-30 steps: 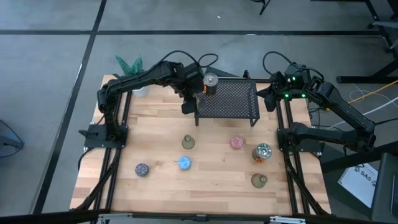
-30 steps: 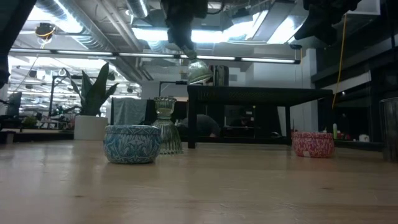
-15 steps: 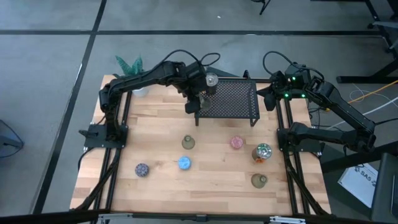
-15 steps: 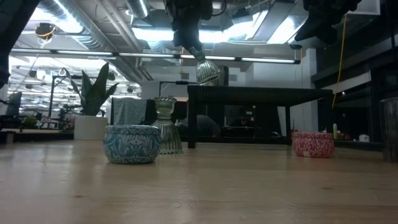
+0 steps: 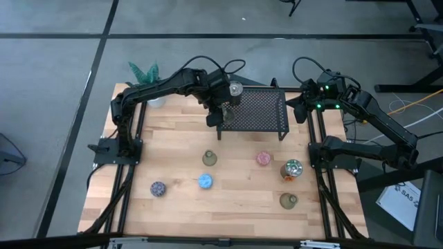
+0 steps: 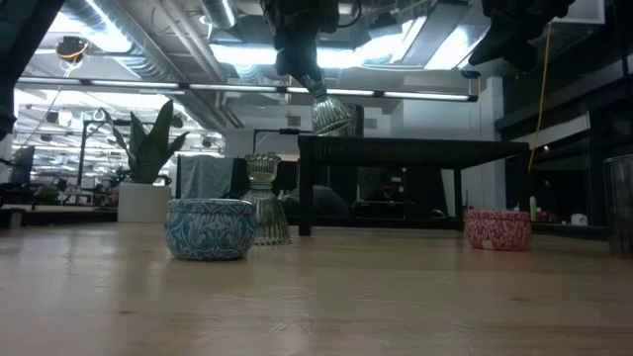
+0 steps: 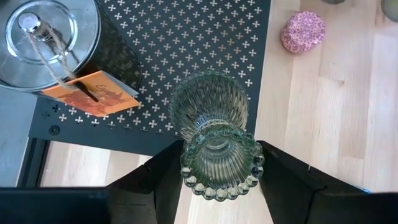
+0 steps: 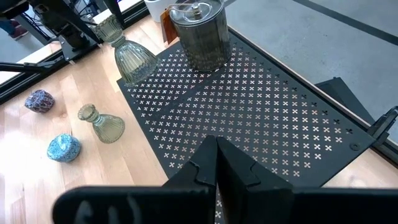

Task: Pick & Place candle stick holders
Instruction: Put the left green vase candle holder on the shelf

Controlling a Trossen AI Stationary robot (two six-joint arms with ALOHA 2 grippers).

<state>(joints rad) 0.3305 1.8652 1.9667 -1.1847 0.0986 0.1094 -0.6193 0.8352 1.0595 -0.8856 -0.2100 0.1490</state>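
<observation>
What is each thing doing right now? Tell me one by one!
Left tool: shut on the green glass holder, held tilted over the black rack's edge.
Right tool: shut, empty, above the rack.
Silvery holder: standing upright on the rack.
Blue holder: sitting on the table.
Pink holder: sitting on the table.

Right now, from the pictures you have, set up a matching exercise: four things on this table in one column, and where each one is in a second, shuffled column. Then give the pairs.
Things
1. ribbed glass holder
2. silvery tin with the orange tag
3. pink holder
4. right gripper

Places
A. standing on the black mesh rack, at its left corner
B. on the bare wood in front of the rack
C. shut, hovering over the rack's right end
D. held tilted in the left gripper, over the rack's front left edge

Pairs: 1-D, 2-A, 3-B, 4-C
</observation>
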